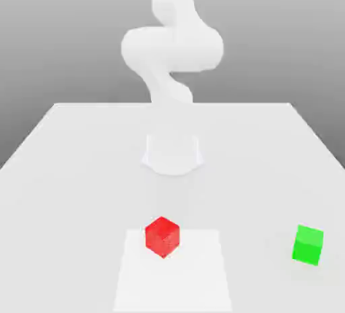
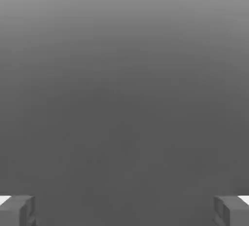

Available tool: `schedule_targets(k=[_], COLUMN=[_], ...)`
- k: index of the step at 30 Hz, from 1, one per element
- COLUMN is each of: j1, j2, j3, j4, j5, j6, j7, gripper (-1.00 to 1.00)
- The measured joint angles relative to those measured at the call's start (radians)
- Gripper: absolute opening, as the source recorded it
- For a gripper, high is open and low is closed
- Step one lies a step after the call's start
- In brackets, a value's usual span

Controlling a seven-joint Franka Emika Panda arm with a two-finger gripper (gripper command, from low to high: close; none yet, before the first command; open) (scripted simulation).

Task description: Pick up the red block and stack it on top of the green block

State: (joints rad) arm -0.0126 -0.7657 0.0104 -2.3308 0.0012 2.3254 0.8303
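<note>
Nothing is picked up yet: the end effector (image 2: 124,210) stands wide open and empty (fingertips far apart), so it must descend over the red block (image 1: 162,236) on the counter (image 1: 269,163), well apart from the green block (image 1: 308,244).

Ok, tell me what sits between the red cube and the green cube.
Nothing: bare white tabletop separates the red cube from the green cube in the exterior view.

The arm (image 1: 172,55) is running off the exterior view's top edge. In the hand view, both fingertips (image 2: 17,210) are being cut by the picture's edge, only their ends showing.
</note>
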Motion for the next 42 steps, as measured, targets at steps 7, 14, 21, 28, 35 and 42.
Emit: schedule_targets(k=[7, 14, 21, 28, 35, 42], j1=[-0.078, -0.146, -0.165, -0.115, -0.127, -0.015], j2=[0.221, 0.46, 0.816, 0.959, 0.875, 0.725], j3=[0.063, 0.115, 0.103, 0.037, 0.061, 0.124], j4=[-0.206, -0.408, -0.529, -0.514, -0.526, -0.494], j5=[0.006, 0.014, -0.03, -0.085, -0.044, 0.003], j6=[0.165, 0.334, 0.593, 0.714, 0.643, 0.457], j7=[0.202, 0.414, 0.616, 0.661, 0.632, 0.602], gripper=[0.0, 0.0, 0.0, -1.0, -1.0, -1.0])
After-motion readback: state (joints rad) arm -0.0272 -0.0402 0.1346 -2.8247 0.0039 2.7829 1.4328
